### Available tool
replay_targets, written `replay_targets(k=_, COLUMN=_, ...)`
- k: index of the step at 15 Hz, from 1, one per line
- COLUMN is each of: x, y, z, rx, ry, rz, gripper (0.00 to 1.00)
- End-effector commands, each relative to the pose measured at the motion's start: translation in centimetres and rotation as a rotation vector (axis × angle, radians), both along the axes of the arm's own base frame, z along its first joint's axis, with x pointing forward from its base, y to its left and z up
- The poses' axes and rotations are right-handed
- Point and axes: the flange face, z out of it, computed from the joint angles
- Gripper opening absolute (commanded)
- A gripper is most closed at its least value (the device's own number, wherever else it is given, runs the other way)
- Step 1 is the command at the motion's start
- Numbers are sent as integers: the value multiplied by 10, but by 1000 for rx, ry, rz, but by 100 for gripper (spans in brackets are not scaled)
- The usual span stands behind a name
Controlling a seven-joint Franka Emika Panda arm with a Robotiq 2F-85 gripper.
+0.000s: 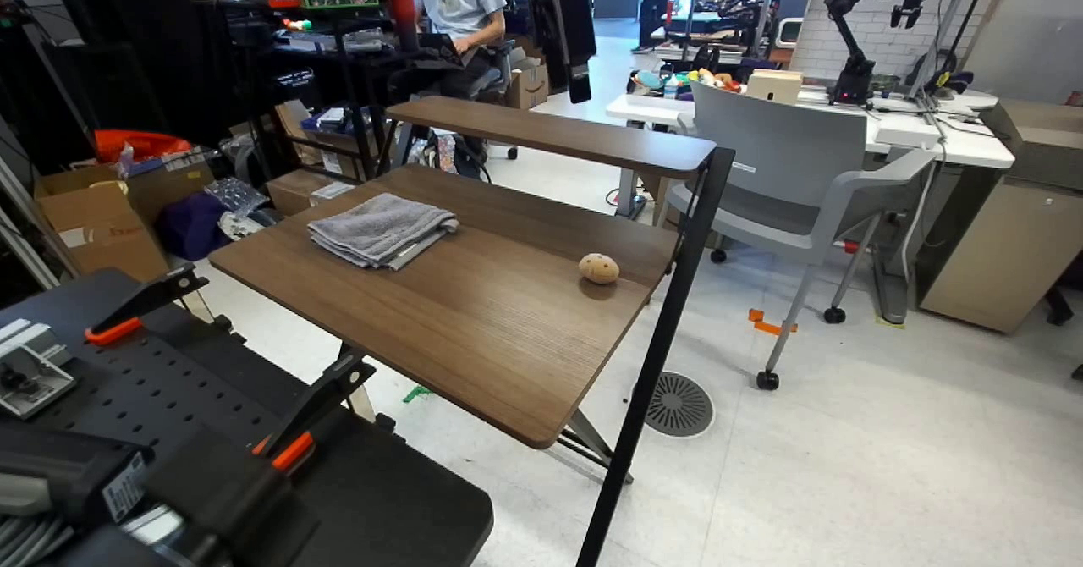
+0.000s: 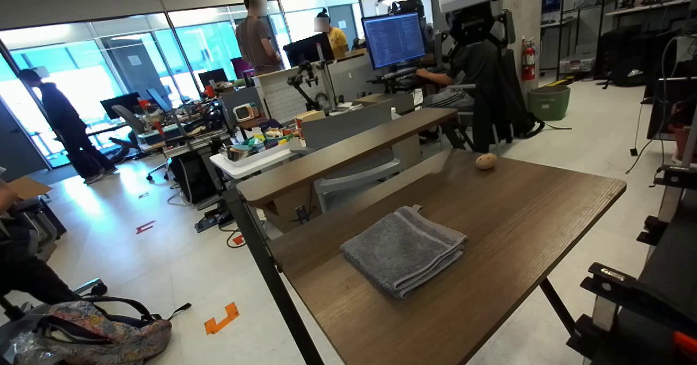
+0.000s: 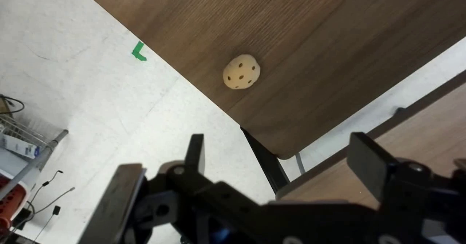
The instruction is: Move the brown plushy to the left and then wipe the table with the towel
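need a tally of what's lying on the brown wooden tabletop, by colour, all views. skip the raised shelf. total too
Gray: 1 (folded towel)
Tan: 1 (plushy with dark spots)
Total on the table: 2

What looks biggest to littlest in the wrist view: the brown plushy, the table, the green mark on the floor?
1. The table, running off the picture's edge.
2. The brown plushy.
3. The green mark. It's farther down, on the floor, so real sizes are unsure.
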Motion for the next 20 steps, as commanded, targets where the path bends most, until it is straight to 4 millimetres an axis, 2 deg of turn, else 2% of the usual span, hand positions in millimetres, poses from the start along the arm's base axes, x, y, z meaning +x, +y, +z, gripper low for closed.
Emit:
replay_targets(k=1, x=1, y=0, z=0, rx=0, ry=3, rz=-1, gripper=100)
replay_targets(k=2, x=2, y=0, z=1, rx=0, ry=3, rz=-1, gripper=100)
replay_targets(k=3, x=6, y=4, z=10, rx=57, ry=-91, rz=-61, gripper=100)
replay_targets(k=4, x=9, y=6, z=9, rx=51, ry=-75, rz=-72, gripper=100)
replay_targets(k=6, x=18, y=1, z=-5, rx=-67, ry=-14, rz=-160, gripper=100)
replay_targets(k=8, x=30, y=-7, z=-27, rx=-129, ry=9, rz=-240, gripper=100)
replay_targets(k=12, x=46, y=-25, z=-89, rx=-214, ry=120, rz=-352, gripper=100)
replay_targets(k=14, x=46, y=-35, z=-122, rx=-193, ry=229, rz=-266, gripper=100)
replay_targets(k=17, x=63, y=-46, z=-154, rx=-86, ry=115, rz=-227, gripper=100)
replay_targets(k=20, x=78, y=-57, z=-167, rx=9, ry=-32, rz=-284, gripper=100)
